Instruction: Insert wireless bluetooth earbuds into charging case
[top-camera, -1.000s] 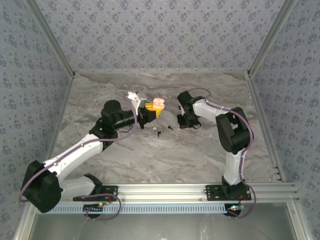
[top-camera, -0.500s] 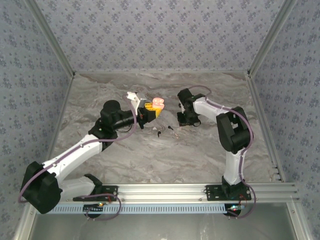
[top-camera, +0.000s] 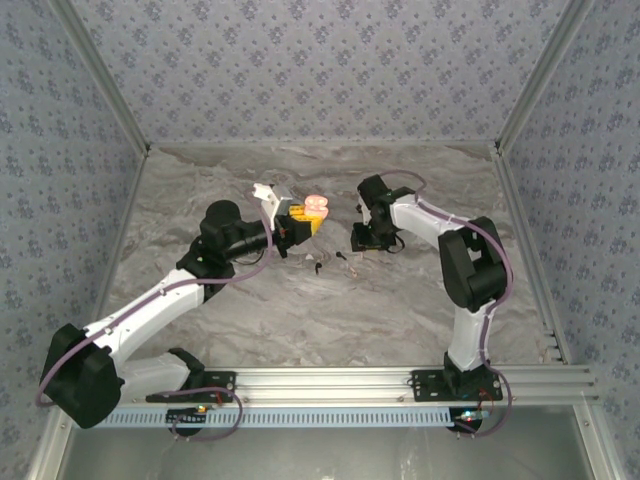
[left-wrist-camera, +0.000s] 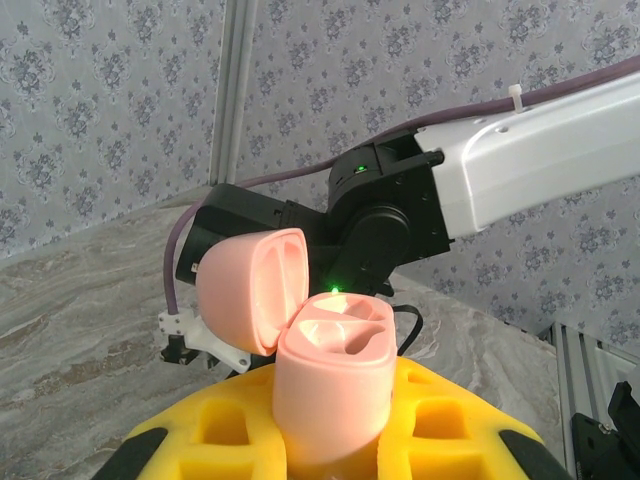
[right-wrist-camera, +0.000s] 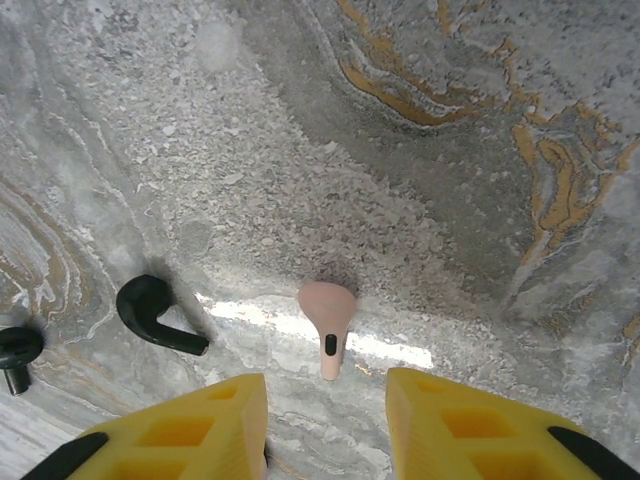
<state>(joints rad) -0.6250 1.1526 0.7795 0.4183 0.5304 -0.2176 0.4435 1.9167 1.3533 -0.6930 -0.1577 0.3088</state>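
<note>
The table (top-camera: 330, 310) has a grey marbled top with some orange-brown veins. Walls (top-camera: 320, 70) with blue-grey flowered paper stand at its far, left and right sides. An aluminium rail (top-camera: 330, 380) runs along the near edge, and slanted metal posts (top-camera: 100, 75) stand at the far corners.

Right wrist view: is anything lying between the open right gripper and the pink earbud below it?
Nothing visible does. The pink earbud lies on the table, in line with the gap of the right gripper. The nearest black earbud lies apart from it, toward the picture's left.
</note>
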